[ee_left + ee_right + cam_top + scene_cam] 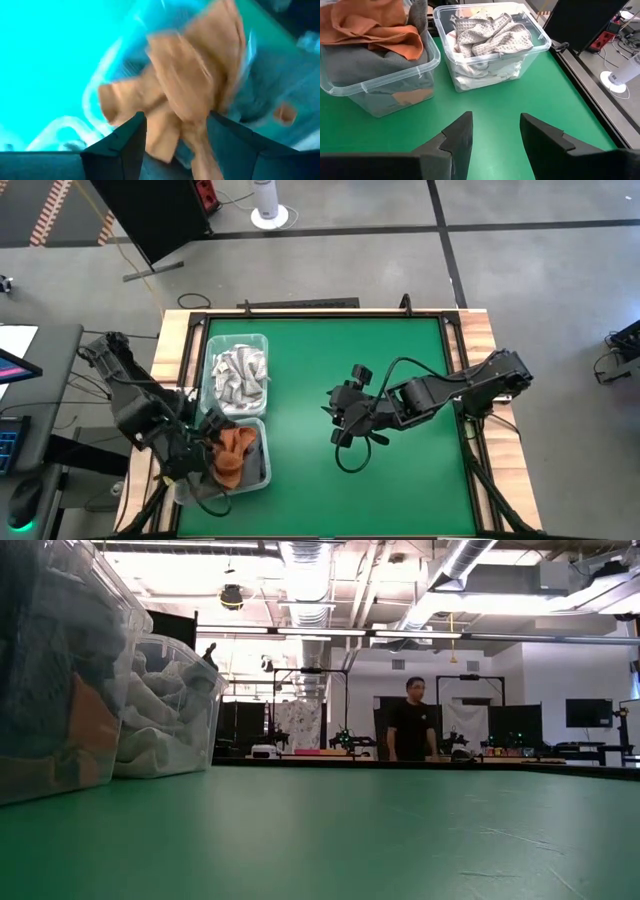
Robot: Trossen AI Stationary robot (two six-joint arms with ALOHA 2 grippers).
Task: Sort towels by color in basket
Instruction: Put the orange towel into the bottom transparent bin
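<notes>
- Low view: nearest your camera is the clear bin (pixel 60 690) at the left edge, rust-orange and dark grey cloth showing through its wall; a second clear bin (pixel 170 710) just behind it holds white cloth. The green bench (pixel 380 830) fills the rest. A person (pixel 410 720) stands far back in the room.
- High view: your left gripper (pixel 205 442) sits over the near bin (pixel 262 470) at the bench's left side, right at the rust-orange towel (pixel 235 455). The far bin (pixel 212 375) touches it and holds the white and grey-checked towels (pixel 240 375). Your right gripper (pixel 340 415) hovers mid-bench, well apart from both bins.
- Left wrist view: blurred, but you see the left fingers (pixel 122 145) apart, with the rust-orange towel (pixel 190 85) hanging between and beyond them; can't tell if a pad touches the cloth.
- Right wrist view: right fingers (pixel 457 137) apart, nothing between them, over bare bench. Ahead, one bin (pixel 380 87) holds the rust-orange towel (pixel 370 27) on top of a dark grey towel (pixel 375 65); the bin beside it (pixel 495 65) holds a grey-checked towel (pixel 490 35) over white cloth.
</notes>
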